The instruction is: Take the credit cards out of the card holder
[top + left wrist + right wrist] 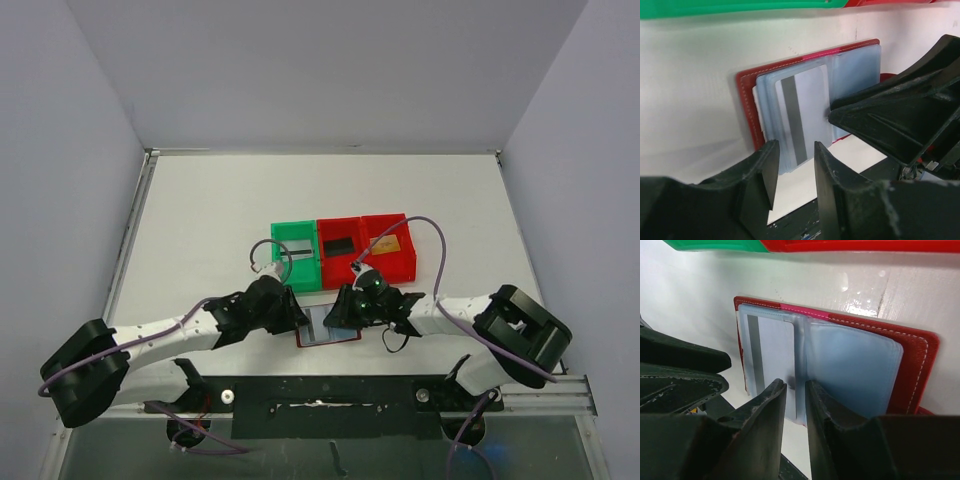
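Note:
The card holder (326, 328) lies open on the table between my two grippers, dark red cover (747, 100) down and pale blue pockets (855, 370) up. A silver-grey credit card (807, 110) with a dark stripe sits in the left pocket (772, 352). My left gripper (792, 147) hovers at the holder's left edge, jaws apart, nothing between them. My right gripper (795, 385) rests its tips on the holder's middle fold, with a narrow gap between the jaws. In the top view the left gripper (300, 315) and right gripper (340, 312) nearly meet over the holder.
Behind the holder stand a green bin (297, 270) and two red bins (338, 265) (392, 262). A grey card (298, 250), a black card (340, 245) and a gold-orange card (388, 243) lie in them. The black base rail (320, 400) runs along the near edge.

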### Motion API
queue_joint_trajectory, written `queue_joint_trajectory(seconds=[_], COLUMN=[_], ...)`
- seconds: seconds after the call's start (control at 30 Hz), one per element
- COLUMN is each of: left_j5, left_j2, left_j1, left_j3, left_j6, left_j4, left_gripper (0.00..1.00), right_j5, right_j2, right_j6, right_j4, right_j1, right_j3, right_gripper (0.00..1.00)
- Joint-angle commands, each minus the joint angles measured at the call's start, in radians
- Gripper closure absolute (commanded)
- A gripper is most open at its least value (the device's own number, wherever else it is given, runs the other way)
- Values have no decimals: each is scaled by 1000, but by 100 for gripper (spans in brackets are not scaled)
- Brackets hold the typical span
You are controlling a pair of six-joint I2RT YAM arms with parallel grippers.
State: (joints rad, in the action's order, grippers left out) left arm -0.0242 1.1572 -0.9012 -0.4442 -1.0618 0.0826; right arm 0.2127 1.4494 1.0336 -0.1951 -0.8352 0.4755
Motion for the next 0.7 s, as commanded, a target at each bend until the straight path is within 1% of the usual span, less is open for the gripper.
queue_joint_trajectory(seconds=[0.0,0.07,0.3,0.5,0.57,0.67], left_j5=[-9,-14,-32,-68,-77,-79], left_j2=[63,96,179,192,181,173], left_j1=[-13,-18,-43,-56,-56,-56], left_j3=[-89,-104,-120,-118,-113,-105], left_j6=[35,46,62,50,48,48], left_j4=[-57,-41,-2,45,55,49], left_gripper=[70,74,80,84,84,84], right_j5=[5,14,27,26,28,19], right_j2=[17,18,3,-67,-56,3], right_j6=[9,13,27,1,-8,-7], right_j4=[-43,-58,-104,-118,-98,-43], right_j1=[11,13,21,18,18,19], right_j3=[8,2,-14,-5,11,44], right_gripper=[75,75,77,75,74,73])
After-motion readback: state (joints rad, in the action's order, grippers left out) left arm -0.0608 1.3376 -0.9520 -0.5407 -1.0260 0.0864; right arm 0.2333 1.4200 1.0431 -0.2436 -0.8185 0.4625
